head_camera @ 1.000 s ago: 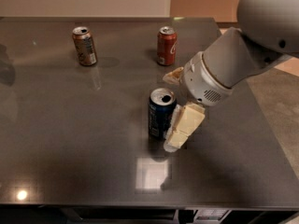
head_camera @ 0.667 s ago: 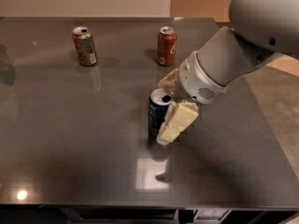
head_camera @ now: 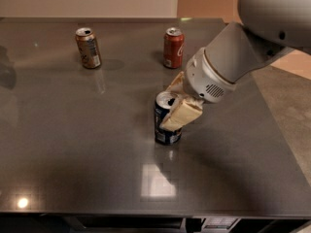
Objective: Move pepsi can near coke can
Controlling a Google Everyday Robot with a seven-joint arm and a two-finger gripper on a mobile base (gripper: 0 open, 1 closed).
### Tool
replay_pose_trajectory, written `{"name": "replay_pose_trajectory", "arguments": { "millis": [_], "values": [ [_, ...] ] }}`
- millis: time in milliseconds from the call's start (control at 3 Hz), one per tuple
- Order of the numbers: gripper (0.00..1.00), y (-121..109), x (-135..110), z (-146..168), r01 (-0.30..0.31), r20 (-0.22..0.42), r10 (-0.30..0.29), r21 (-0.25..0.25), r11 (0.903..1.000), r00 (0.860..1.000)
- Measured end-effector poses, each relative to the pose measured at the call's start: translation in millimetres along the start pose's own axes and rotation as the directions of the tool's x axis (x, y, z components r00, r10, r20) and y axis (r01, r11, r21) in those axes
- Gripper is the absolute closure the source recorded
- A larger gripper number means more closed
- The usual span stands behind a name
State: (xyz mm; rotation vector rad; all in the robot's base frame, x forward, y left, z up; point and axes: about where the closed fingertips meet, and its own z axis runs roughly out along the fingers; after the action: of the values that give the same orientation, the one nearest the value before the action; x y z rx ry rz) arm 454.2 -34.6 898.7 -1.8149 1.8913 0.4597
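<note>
The pepsi can (head_camera: 165, 128) is dark blue with a silver top and stands upright on the dark table (head_camera: 73, 144), a little right of centre. My gripper (head_camera: 174, 101) comes in from the right and is closing on it, with one tan finger (head_camera: 181, 114) across its front right and the other behind its rim. The can rests on the table. The coke can (head_camera: 173, 48) is red and stands upright at the back, well behind the pepsi can.
A tan-brown can (head_camera: 88, 48) stands upright at the back left. The table's right edge (head_camera: 279, 130) borders a lighter floor. My white arm (head_camera: 252, 42) fills the upper right, above the table's back right corner.
The gripper has shifted left onto the pepsi can and its fingers have drawn together around it. The can has stayed in place on the table.
</note>
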Motion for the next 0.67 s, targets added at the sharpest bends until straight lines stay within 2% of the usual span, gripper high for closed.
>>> {"name": "replay_pose_trajectory", "arguments": {
  "millis": [333, 667],
  "values": [
    [0.87, -18.7, -3.7, -8.4, -0.012, -0.016, 0.012, 0.02, 0.9997, 1.0],
    [1.0, -53.2, -3.7, -16.6, -0.055, -0.023, 0.056, 0.055, 0.997, 0.998]
  ]
}}
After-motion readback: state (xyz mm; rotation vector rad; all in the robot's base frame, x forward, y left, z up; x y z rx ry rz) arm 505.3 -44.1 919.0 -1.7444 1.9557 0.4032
